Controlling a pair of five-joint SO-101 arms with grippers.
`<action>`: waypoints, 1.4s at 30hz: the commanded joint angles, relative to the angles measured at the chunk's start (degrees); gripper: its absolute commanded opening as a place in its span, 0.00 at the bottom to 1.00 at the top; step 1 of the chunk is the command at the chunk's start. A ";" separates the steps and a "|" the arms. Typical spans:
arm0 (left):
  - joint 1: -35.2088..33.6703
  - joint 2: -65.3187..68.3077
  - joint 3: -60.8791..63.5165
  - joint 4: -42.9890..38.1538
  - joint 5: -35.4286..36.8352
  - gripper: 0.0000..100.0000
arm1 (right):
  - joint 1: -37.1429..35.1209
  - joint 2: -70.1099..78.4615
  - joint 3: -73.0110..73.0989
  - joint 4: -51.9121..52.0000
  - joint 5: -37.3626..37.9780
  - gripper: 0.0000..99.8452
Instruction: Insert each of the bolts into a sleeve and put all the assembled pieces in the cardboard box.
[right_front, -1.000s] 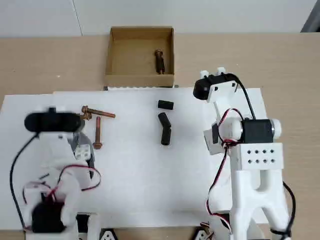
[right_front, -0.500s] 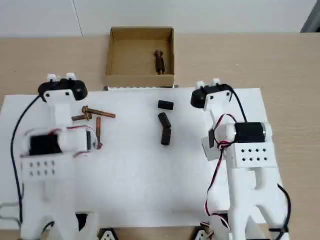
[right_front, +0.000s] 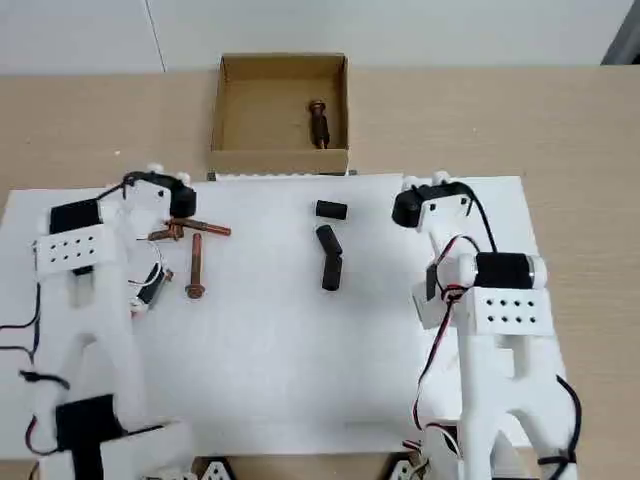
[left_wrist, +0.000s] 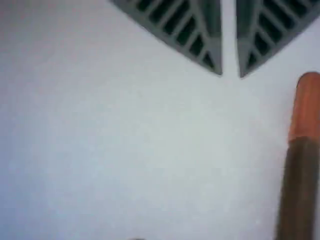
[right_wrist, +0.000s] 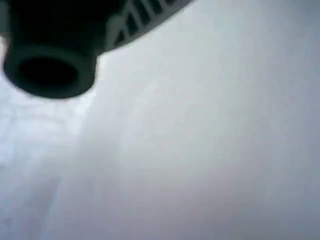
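White sheet (right_front: 280, 360) covers a wooden table (right_front: 580, 120). One cardboard box (right_front: 280, 158) beyond its far edge holds one bolt-in-sleeve piece (right_front: 319, 122). The left gripper (left_wrist: 230, 74), jaws slightly parted and empty, sits just beside three copper bolts (right_front: 195, 262). The right gripper (right_front: 412, 202), grip impossible to tell, is near three black sleeves (right_front: 331, 210) mid-sheet.

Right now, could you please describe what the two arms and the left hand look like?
The left arm and the right arm are white plastic with black motors, each bearing a block with two rows of small holes. Red, white and black cables loop along them. The left hand has dark grey, slatted fingers tapering to points.
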 joint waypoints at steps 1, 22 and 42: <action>-0.18 0.62 -2.15 -1.14 -4.04 0.01 | 0.66 -1.71 -0.35 -0.92 0.79 0.00; -0.26 5.98 -6.55 -6.33 -9.05 0.10 | 0.66 -1.71 -0.35 -0.84 0.35 0.00; -0.35 23.03 -15.87 -9.14 -10.90 0.10 | 0.57 -1.71 -0.35 -0.57 0.35 0.00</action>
